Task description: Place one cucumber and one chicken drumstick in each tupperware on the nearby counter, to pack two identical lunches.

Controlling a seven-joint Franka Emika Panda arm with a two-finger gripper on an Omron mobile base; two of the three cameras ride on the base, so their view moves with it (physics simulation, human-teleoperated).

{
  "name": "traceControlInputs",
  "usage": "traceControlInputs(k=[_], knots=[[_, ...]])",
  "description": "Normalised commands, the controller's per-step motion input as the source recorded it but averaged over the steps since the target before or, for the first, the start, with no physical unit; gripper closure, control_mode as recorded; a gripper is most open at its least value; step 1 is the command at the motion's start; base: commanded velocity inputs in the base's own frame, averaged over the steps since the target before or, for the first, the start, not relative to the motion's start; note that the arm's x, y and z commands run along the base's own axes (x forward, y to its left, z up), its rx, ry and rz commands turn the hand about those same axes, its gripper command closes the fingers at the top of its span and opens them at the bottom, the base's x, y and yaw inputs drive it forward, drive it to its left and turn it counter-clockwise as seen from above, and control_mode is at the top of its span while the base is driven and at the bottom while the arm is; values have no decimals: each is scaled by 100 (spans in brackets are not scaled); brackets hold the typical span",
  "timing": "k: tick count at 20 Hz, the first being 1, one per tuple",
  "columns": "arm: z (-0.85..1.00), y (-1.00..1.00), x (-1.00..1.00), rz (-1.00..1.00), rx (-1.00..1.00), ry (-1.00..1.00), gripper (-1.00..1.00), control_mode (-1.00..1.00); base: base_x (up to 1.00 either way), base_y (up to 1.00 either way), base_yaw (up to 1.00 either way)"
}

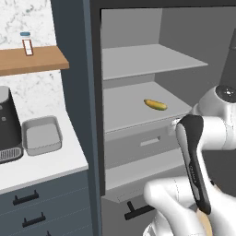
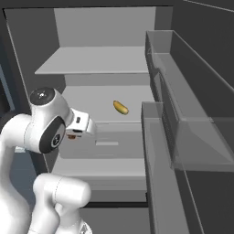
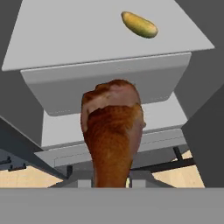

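- I'm looking into an open fridge with grey shelves (image 1: 143, 60) and a drawer (image 2: 107, 145) below them, set in dark blue kitchen cabinetry; its door bins (image 2: 183, 114) stand to the right in the right base view.
- To the left is the white surface (image 1: 46, 168), with a dark coffee machine (image 1: 8, 124) at the edge and a wooden wall shelf (image 1: 32, 60) above it carrying a small shaker (image 1: 27, 44).
- One tupperware (image 1: 41, 135) sits on that surface just beside the coffee machine. It looks empty from here. I can't see a second one in these views.
- The gripper (image 3: 111, 186) is closed on a chicken drumstick (image 3: 113, 131), narrow end between the fingers, meaty end pointing toward the fridge drawer. In the right base view a bit of brown peeks out under the hand, in front of the drawer.
- One cucumber (image 1: 155, 104) lies on the middle fridge shelf, well apart from the gripper.
- My read: packing has barely begun. The drumstick is in hand but not yet delivered, so it needs carrying left to the tupperware.
- After that, this cucumber has to go in, and the same pair is needed for the other container.
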Motion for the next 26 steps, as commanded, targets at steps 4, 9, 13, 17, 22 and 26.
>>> traceControlInputs(k=[4,9,13,17,22,26], knots=[[-59,2,-87,0,0,5,100,-100,0,0,0],[-12,35,-39,0,0,0,100,-100,0,0,0],[-19,42,-8,-1,0,0,100,-100,0,0,0],[-40,5,0,0,0,0,100,-100,0,0,0],[-16,0,0,0,0,-1,100,-100,0,0,0],[0,0,0,0,0,0,100,-100,0,0,0]])
